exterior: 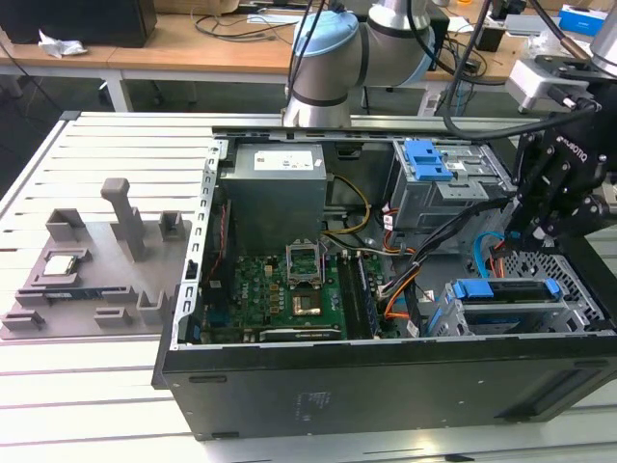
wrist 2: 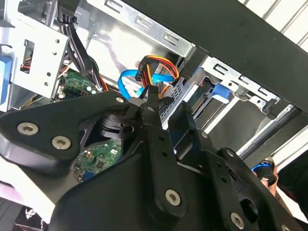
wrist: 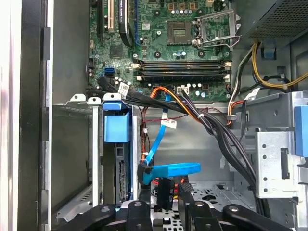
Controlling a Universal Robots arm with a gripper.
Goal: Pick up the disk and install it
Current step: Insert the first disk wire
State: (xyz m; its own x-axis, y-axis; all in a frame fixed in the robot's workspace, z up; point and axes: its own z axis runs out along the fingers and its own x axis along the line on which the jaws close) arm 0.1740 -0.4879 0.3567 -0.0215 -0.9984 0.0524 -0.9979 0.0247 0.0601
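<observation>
While the black gripper (exterior: pixel 536 237) hangs just above the corner of the open computer case (exterior: pixel 386 386) on the exterior view's right, its fingers (wrist 2: pixel 153 103) stand a little apart and hold nothing. The disk (exterior: pixel 506 289) sits in the metal slot right below the gripper, with its blue frame on top. In the first wrist view the disk (wrist: pixel 117 130) stands on its edge in that slot, just beside a flat blue cable (wrist: pixel 171 169). The green board (exterior: pixel 289 289) lies in the left part of the case in the exterior view. A grey tray (exterior: pixel 87 280) rests outside the case on the exterior view's left, well apart from the gripper.
</observation>
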